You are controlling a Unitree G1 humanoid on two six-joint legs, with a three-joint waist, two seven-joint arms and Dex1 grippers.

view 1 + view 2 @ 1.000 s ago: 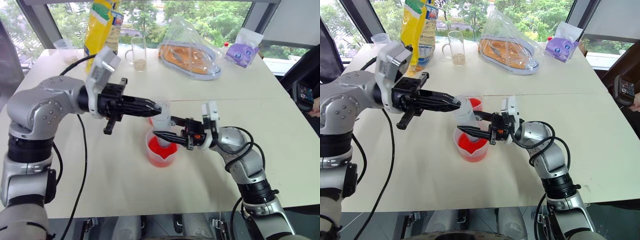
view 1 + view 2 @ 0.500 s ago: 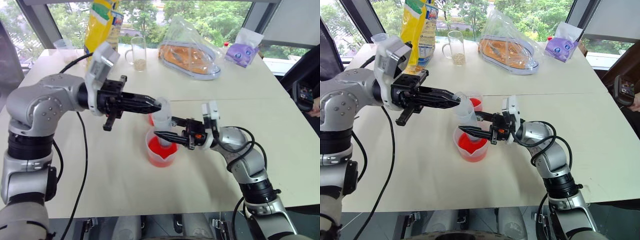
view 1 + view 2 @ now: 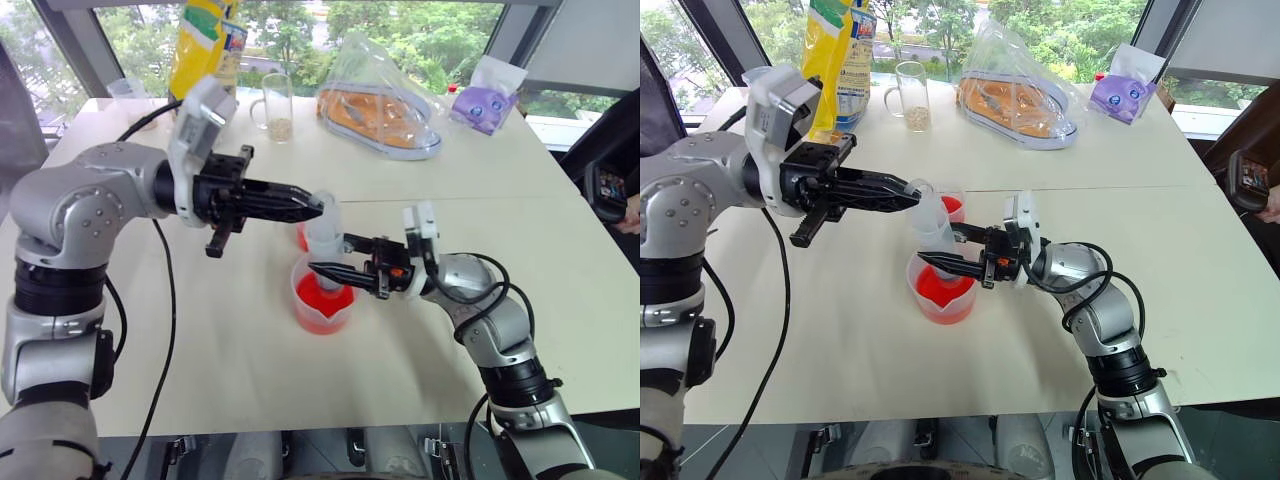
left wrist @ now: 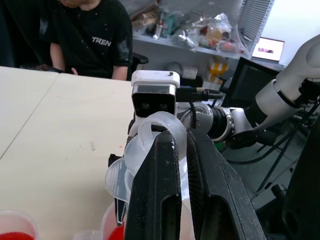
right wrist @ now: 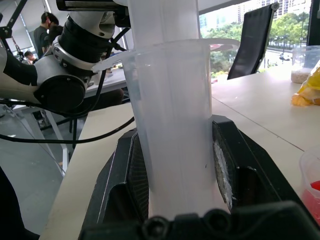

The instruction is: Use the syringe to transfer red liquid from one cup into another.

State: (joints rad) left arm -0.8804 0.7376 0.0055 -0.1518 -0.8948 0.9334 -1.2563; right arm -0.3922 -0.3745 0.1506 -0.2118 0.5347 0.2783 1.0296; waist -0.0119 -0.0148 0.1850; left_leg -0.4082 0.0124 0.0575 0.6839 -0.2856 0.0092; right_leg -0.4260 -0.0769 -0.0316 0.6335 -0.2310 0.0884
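Jaws of both grippers clamp the large clear plastic syringe (image 3: 322,238) — right (image 3: 322,270) on barrel, left (image 3: 318,205) seemingly on plunger; light, slippery, rigid.

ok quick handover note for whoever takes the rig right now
Left end effector: shut on the plunger end of the syringe.
Right end effector: shut on the syringe barrel, holding it upright over the beaker.
Beaker holds red liquid; the smaller cup sits just behind it with some red in it.
Whether liquid is drawn yet cannot be told.
Still to do: move the syringe to the smaller cup and empty it.
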